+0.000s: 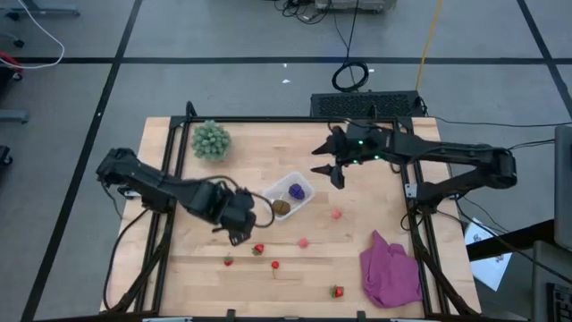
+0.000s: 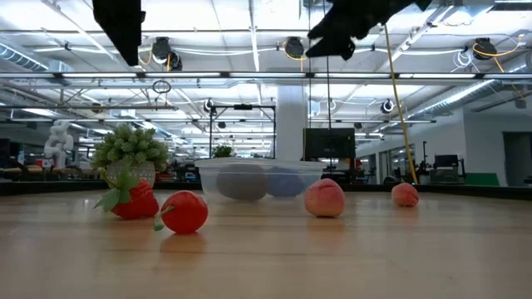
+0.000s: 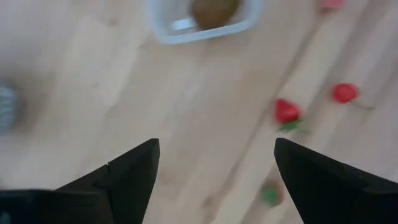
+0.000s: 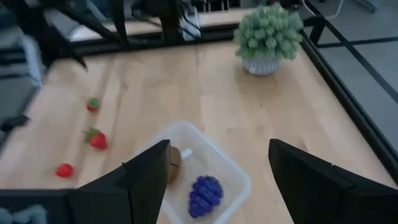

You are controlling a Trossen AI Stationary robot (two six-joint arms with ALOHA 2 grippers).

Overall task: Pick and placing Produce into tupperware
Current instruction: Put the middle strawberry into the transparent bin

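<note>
Tupperware (image 1: 290,196): clear tub near the middle of the wooden surface (image 1: 268,277), set at a slant.
Produce in tub: purple cluster (image 1: 296,190) and brown round fruit (image 1: 281,207), side by side.
Produce loose: two pink fruits (image 1: 337,214) (image 1: 304,242) on the boards beside the tub, toward the front; four small red ones (image 1: 259,249) (image 1: 229,261) (image 1: 275,265) (image 1: 338,292) scattered nearer the front edge.
Left gripper (image 1: 239,222): raised above the surface, just beside the tub's brown-fruit end; fingers (image 3: 124,177) spread wide, holding nothing.
Right gripper (image 1: 332,170): raised beyond the tub toward the back edge; fingers (image 4: 134,180) parted wide, empty.
Green spiky plant (image 1: 211,140): back left corner, upright in its pot.
Purple cloth (image 1: 391,269): crumpled at front right.
</note>
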